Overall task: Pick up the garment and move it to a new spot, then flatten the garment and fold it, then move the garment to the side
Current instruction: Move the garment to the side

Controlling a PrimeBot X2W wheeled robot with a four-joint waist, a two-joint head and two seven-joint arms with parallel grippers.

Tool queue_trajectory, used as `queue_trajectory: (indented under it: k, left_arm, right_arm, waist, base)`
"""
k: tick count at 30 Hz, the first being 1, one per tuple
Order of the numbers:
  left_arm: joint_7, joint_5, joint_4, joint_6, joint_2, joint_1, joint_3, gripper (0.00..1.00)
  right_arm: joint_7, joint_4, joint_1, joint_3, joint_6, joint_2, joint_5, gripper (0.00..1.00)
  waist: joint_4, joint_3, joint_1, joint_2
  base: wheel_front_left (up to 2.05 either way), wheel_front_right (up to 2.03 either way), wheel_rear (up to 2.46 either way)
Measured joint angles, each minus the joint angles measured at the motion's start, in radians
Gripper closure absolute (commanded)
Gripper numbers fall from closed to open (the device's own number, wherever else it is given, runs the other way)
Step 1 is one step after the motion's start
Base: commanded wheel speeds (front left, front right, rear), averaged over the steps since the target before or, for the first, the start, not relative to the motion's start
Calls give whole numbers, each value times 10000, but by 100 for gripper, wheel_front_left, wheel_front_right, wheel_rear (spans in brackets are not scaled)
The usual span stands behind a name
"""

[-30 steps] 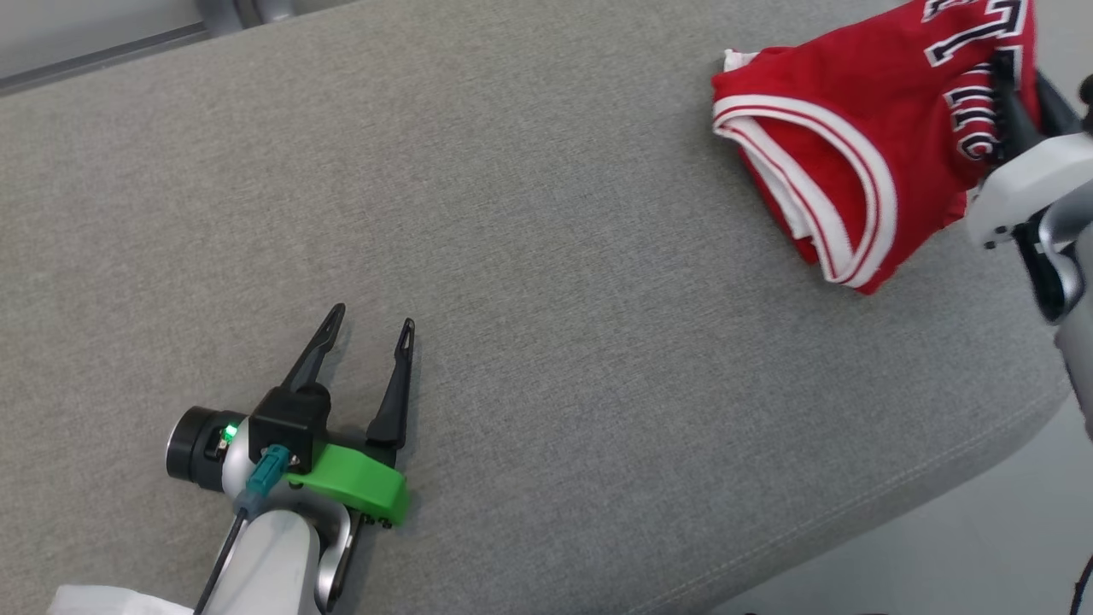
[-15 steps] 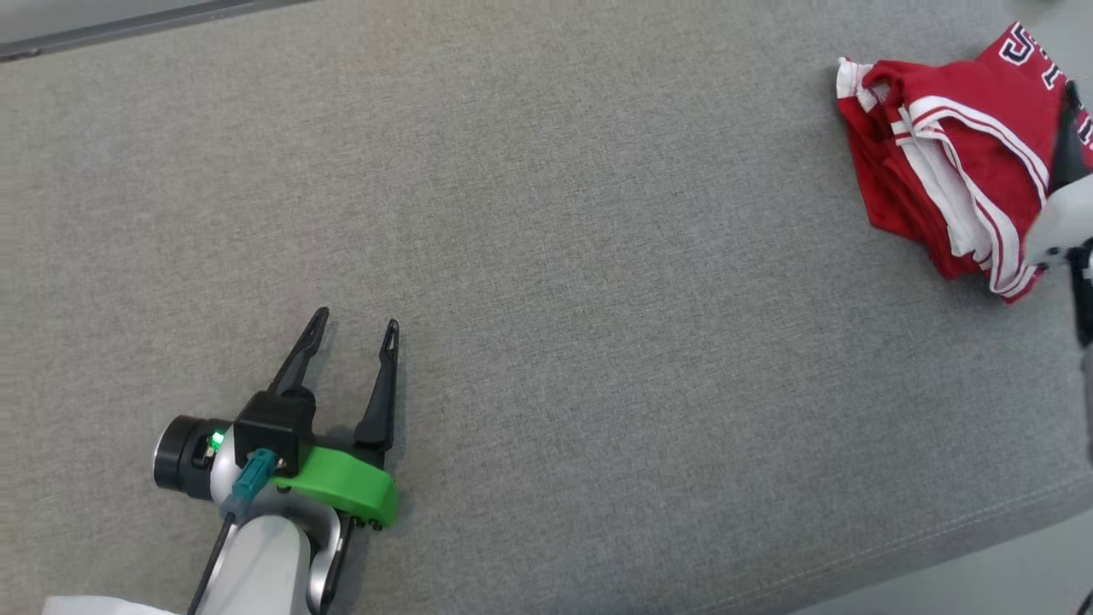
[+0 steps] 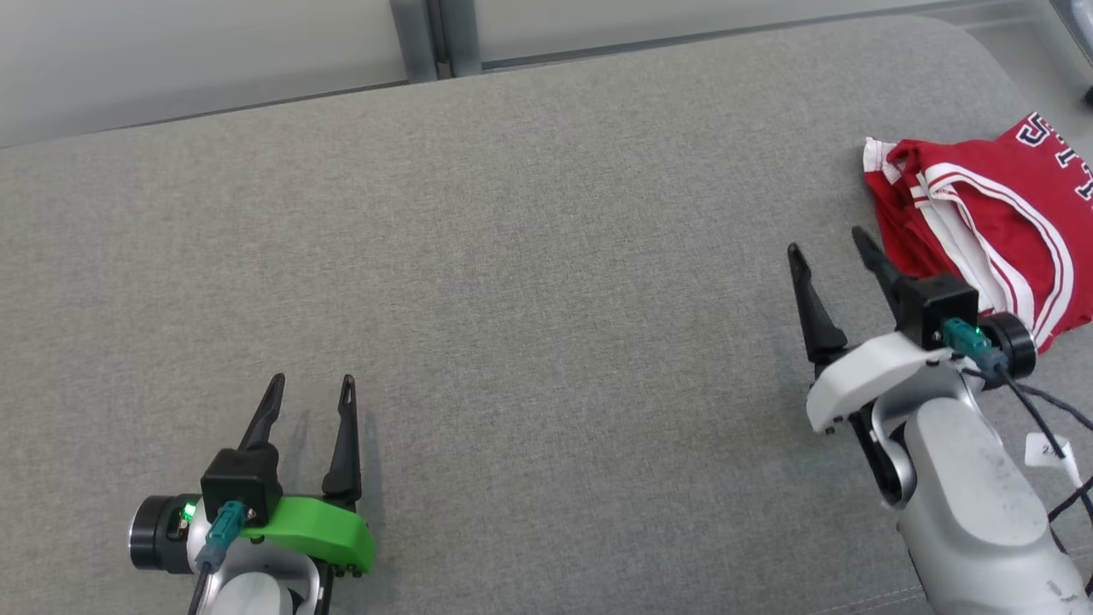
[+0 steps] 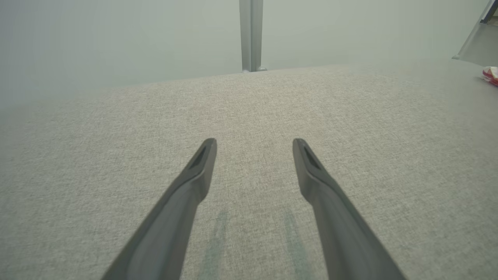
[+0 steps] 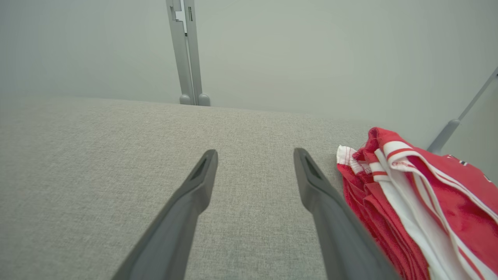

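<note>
The garment [image 3: 982, 222], a red jersey with white trim and dark lettering, lies bunched in folds at the far right end of the grey fabric surface [image 3: 546, 256], where the edge of the head view cuts it off. My right tool [image 3: 827, 241] sits just to its left, low over the surface, fingers spread wide and holding nothing. In the right wrist view the garment's near folds [image 5: 389, 202] run right alongside my outer finger [image 5: 330, 210]. It may be brushing the cloth, but I cannot tell from this angle whether it touches or is only just beside it. My left tool [image 3: 312, 380] is well apart from all this, near the front edge at the other side of the surface, also spread wide and empty, its fingers pointing toward the back. In its wrist view the garment [image 4: 491, 74] is only a small red scrap at the far right. Behind the surface stands a pale wall with a grey metal post [image 3: 431, 38].
</note>
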Motion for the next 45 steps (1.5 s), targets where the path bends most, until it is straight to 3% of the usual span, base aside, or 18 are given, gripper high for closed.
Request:
queue_trajectory:
  k: [12, 21, 38, 45]
  left_arm:
    - [0, -249, 247, 284, -17, 739, 316, 0]
    - [0, -299, 474, 295, -19, 1133, 627, 0]
    - [0, -477, 571, 249, -23, 1380, 844, 0]
    - [0, -491, 589, 205, -23, 1408, 784, 0]
  right_arm:
    - [0, -391, 2030, -370, 0, 700, -65, 0]
    - [0, -612, 2598, -673, 0, 884, -520, 0]
    - [0, -1007, 3312, -1505, 0, 1020, -1496, 0]
    - [0, -1172, 3451, -1373, 0, 1030, -1432, 0]
  waist:
    - [1078, -1171, 0, 0]
    - [1607, -1892, 0, 0]
    - [1553, -2487, 0, 1]
    - [1474, -2517, 0, 0]
  base:
    - [0, 0, 0]
    - [0, 0, 0]
    - [0, 0, 0]
    - [0, 0, 0]
